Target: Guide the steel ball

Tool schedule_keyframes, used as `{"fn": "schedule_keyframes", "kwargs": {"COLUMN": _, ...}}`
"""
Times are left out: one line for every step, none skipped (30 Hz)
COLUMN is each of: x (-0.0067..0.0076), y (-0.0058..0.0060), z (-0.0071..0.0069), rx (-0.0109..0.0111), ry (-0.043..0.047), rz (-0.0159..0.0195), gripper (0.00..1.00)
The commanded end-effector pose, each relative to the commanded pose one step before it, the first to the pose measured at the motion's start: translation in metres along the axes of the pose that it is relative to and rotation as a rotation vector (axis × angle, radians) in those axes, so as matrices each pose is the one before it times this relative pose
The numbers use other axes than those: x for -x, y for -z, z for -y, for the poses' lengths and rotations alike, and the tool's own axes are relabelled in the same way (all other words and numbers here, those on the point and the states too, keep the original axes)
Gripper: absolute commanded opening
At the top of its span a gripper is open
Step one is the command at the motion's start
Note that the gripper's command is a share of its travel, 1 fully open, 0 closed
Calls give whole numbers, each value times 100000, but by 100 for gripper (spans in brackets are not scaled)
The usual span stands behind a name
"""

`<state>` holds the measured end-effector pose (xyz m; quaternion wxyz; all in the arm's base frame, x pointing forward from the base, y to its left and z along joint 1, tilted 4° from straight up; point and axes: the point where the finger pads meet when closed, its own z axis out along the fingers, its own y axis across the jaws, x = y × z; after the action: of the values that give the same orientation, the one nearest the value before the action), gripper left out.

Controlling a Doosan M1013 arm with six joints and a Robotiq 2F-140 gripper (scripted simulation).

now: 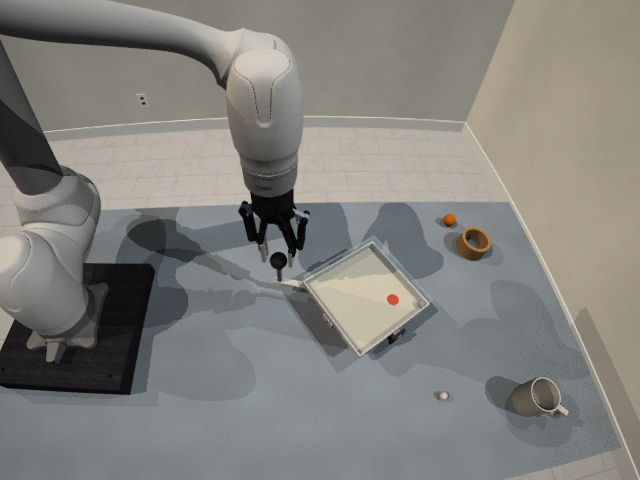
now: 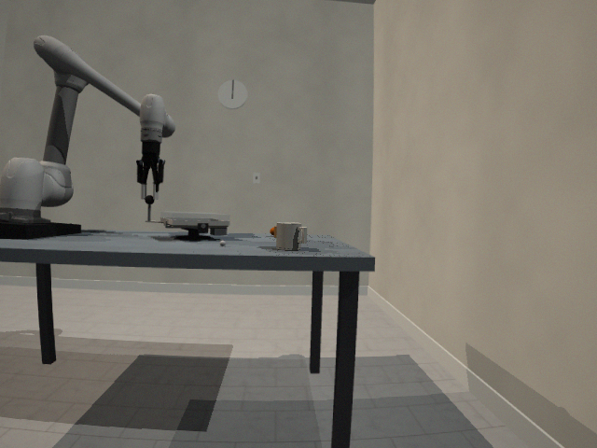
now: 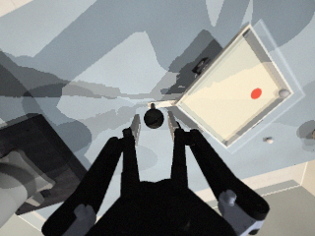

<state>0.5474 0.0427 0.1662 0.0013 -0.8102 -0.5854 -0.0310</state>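
Observation:
The square clear-lidded plate (image 1: 351,315) (image 2: 195,217) (image 3: 221,105) sits about level on its pivot stand at mid table. A red printed spot (image 1: 392,299) (image 3: 256,93) marks its right part. The steel ball (image 3: 283,92) rests in the plate's right corner, apart from the spot. A thin lever runs from the plate's left corner to an upright stem topped by a black knob (image 1: 278,259) (image 2: 149,199) (image 3: 153,118). My gripper (image 1: 277,256) (image 2: 150,194) (image 3: 154,119) points straight down over the knob. Its fingers stand partly open on either side of the knob, with gaps showing.
A small white ball (image 1: 442,395) (image 2: 222,243) (image 3: 269,140) lies loose in front of the plate, clear of it. A grey mug (image 1: 540,396) (image 2: 289,235) stands near the front right corner. A wooden ring (image 1: 474,239) and an orange ball (image 1: 449,219) sit at the back right. The robot's black base plate (image 1: 118,330) is at the left.

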Motion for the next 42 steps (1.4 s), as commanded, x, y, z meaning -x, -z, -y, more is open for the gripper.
{"fn": "schedule_keyframes", "kwargs": {"x": -1, "y": 7, "z": 2, "rx": -1, "ry": 1, "rz": -21, "gripper": 36}}
{"fn": "schedule_keyframes", "kwargs": {"x": 0, "y": 0, "z": 0, "rx": 0, "ry": 0, "rz": 0, "gripper": 36}}
{"fn": "schedule_keyframes", "kwargs": {"x": 0, "y": 0, "z": 0, "rx": 0, "ry": 0, "rz": 0, "gripper": 36}}
{"fn": "schedule_keyframes", "kwargs": {"x": 0, "y": 0, "z": 0, "rx": 0, "ry": 0, "rz": 0, "gripper": 36}}
{"fn": "schedule_keyframes", "kwargs": {"x": 0, "y": 0, "z": 0, "rx": 0, "ry": 0, "rz": 0, "gripper": 36}}
{"fn": "schedule_keyframes", "kwargs": {"x": 0, "y": 0, "z": 0, "rx": 0, "ry": 0, "rz": 0, "gripper": 36}}
{"fn": "schedule_keyframes", "kwargs": {"x": 0, "y": 0, "z": 0, "rx": 0, "ry": 0, "rz": 0, "gripper": 36}}
{"fn": "schedule_keyframes", "kwargs": {"x": 0, "y": 0, "z": 0, "rx": 0, "ry": 0, "rz": 0, "gripper": 36}}
{"fn": "schedule_keyframes", "kwargs": {"x": 0, "y": 0, "z": 0, "rx": 0, "ry": 0, "rz": 0, "gripper": 36}}
{"fn": "schedule_keyframes", "kwargs": {"x": 0, "y": 0, "z": 0, "rx": 0, "ry": 0, "rz": 0, "gripper": 36}}
{"fn": "schedule_keyframes", "kwargs": {"x": 0, "y": -1, "z": 0, "rx": 0, "ry": 0, "rz": 0, "gripper": 36}}
{"fn": "schedule_keyframes", "kwargs": {"x": 0, "y": -3, "z": 0, "rx": 0, "ry": 0, "rz": 0, "gripper": 36}}
{"fn": "schedule_keyframes", "kwargs": {"x": 0, "y": -5, "z": 0, "rx": 0, "ry": 0, "rz": 0, "gripper": 36}}
{"fn": "schedule_keyframes", "kwargs": {"x": 0, "y": -9, "z": 0, "rx": 0, "ry": 0, "rz": 0, "gripper": 36}}
{"fn": "schedule_keyframes", "kwargs": {"x": 0, "y": -12, "z": 0, "rx": 0, "ry": 0, "rz": 0, "gripper": 36}}
{"fn": "schedule_keyframes", "kwargs": {"x": 0, "y": -16, "z": 0, "rx": 0, "ry": 0, "rz": 0, "gripper": 36}}
{"fn": "schedule_keyframes", "kwargs": {"x": 0, "y": -21, "z": 0, "rx": 0, "ry": 0, "rz": 0, "gripper": 36}}
{"fn": "schedule_keyframes", "kwargs": {"x": 0, "y": 0, "z": 0, "rx": 0, "ry": 0, "rz": 0, "gripper": 36}}
{"fn": "schedule_keyframes", "kwargs": {"x": 0, "y": 0, "z": 0, "rx": 0, "ry": 0, "rz": 0, "gripper": 36}}
{"fn": "schedule_keyframes", "kwargs": {"x": 0, "y": -26, "z": 0, "rx": 0, "ry": 0, "rz": 0, "gripper": 36}}
{"fn": "schedule_keyframes", "kwargs": {"x": 0, "y": -31, "z": 0, "rx": 0, "ry": 0, "rz": 0, "gripper": 36}}
{"fn": "schedule_keyframes", "kwargs": {"x": 0, "y": -37, "z": 0, "rx": 0, "ry": 0, "rz": 0, "gripper": 36}}
{"fn": "schedule_keyframes", "kwargs": {"x": 0, "y": -42, "z": 0, "rx": 0, "ry": 0, "rz": 0, "gripper": 36}}
{"fn": "schedule_keyframes", "kwargs": {"x": 0, "y": -48, "z": 0, "rx": 0, "ry": 0, "rz": 0, "gripper": 36}}
{"fn": "schedule_keyframes", "kwargs": {"x": 0, "y": -53, "z": 0, "rx": 0, "ry": 0, "rz": 0, "gripper": 36}}
{"fn": "schedule_keyframes", "kwargs": {"x": 0, "y": -59, "z": 0, "rx": 0, "ry": 0, "rz": 0, "gripper": 36}}
{"fn": "schedule_keyframes", "kwargs": {"x": 0, "y": -65, "z": 0, "rx": 0, "ry": 0, "rz": 0, "gripper": 36}}
{"fn": "schedule_keyframes", "kwargs": {"x": 0, "y": -70, "z": 0, "rx": 0, "ry": 0, "rz": 0, "gripper": 36}}
{"fn": "schedule_keyframes", "kwargs": {"x": 0, "y": -75, "z": 0, "rx": 0, "ry": 0, "rz": 0, "gripper": 36}}
{"fn": "schedule_keyframes", "kwargs": {"x": 0, "y": -80, "z": 0, "rx": 0, "ry": 0, "rz": 0, "gripper": 36}}
{"fn": "schedule_keyframes", "kwargs": {"x": 0, "y": -85, "z": 0, "rx": 0, "ry": 0, "rz": 0, "gripper": 36}}
{"fn": "schedule_keyframes", "kwargs": {"x": 0, "y": -89, "z": 0, "rx": 0, "ry": 0, "rz": 0, "gripper": 36}}
{"fn": "schedule_keyframes", "kwargs": {"x": 0, "y": -93, "z": 0, "rx": 0, "ry": 0, "rz": 0, "gripper": 36}}
{"fn": "schedule_keyframes", "kwargs": {"x": 0, "y": -96, "z": 0, "rx": 0, "ry": 0, "rz": 0, "gripper": 36}}
{"fn": "schedule_keyframes", "kwargs": {"x": 0, "y": 0, "z": 0, "rx": 0, "ry": 0, "rz": 0, "gripper": 36}}
{"fn": "schedule_keyframes", "kwargs": {"x": 0, "y": 0, "z": 0, "rx": 0, "ry": 0, "rz": 0, "gripper": 36}}
{"fn": "schedule_keyframes", "kwargs": {"x": 0, "y": -100, "z": 0, "rx": 0, "ry": 0, "rz": 0, "gripper": 36}}
{"fn": "schedule_keyframes", "kwargs": {"x": 0, "y": -102, "z": 0, "rx": 0, "ry": 0, "rz": 0, "gripper": 36}}
{"fn": "schedule_keyframes", "kwargs": {"x": 0, "y": -105, "z": 0, "rx": 0, "ry": 0, "rz": 0, "gripper": 36}}
{"fn": "schedule_keyframes", "kwargs": {"x": 0, "y": -106, "z": 0, "rx": 0, "ry": 0, "rz": 0, "gripper": 36}}
{"fn": "schedule_keyframes", "kwargs": {"x": 0, "y": -108, "z": 0, "rx": 0, "ry": 0, "rz": 0, "gripper": 36}}
{"fn": "schedule_keyframes", "kwargs": {"x": 0, "y": -109, "z": 0, "rx": 0, "ry": 0, "rz": 0, "gripper": 36}}
